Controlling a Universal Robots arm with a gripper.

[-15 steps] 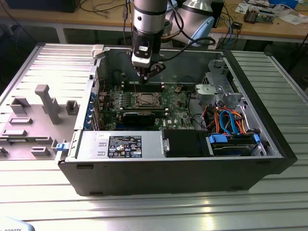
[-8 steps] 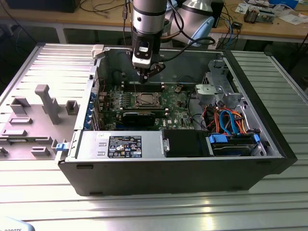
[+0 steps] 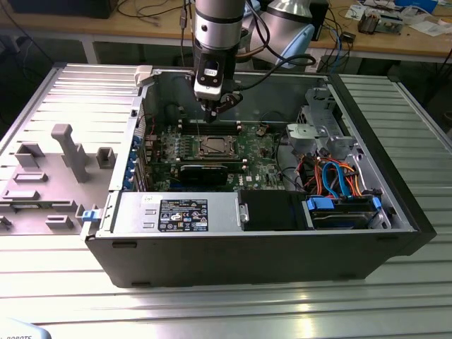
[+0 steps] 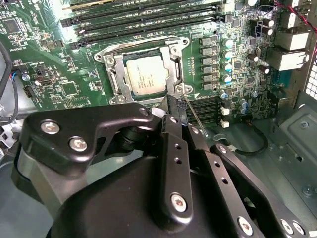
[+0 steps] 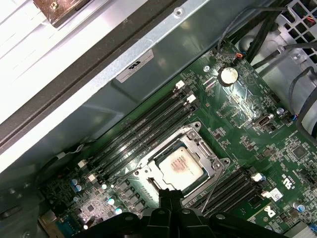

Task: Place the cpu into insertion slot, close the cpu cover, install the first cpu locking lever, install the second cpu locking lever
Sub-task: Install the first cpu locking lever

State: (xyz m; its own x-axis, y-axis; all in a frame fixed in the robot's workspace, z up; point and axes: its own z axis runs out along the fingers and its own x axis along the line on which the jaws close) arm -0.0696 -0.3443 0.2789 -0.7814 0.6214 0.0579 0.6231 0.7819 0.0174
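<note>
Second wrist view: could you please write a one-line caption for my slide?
The cpu lies under the closed cpu cover on the motherboard, with the gripper close beside the cover's edge.

A ribbed metal table carries an open black computer case at its middle. At the exterior view's left, a grey plate with blocks lies just beside the case.

Exterior view high over open case, both wrist views close above cpu
</note>
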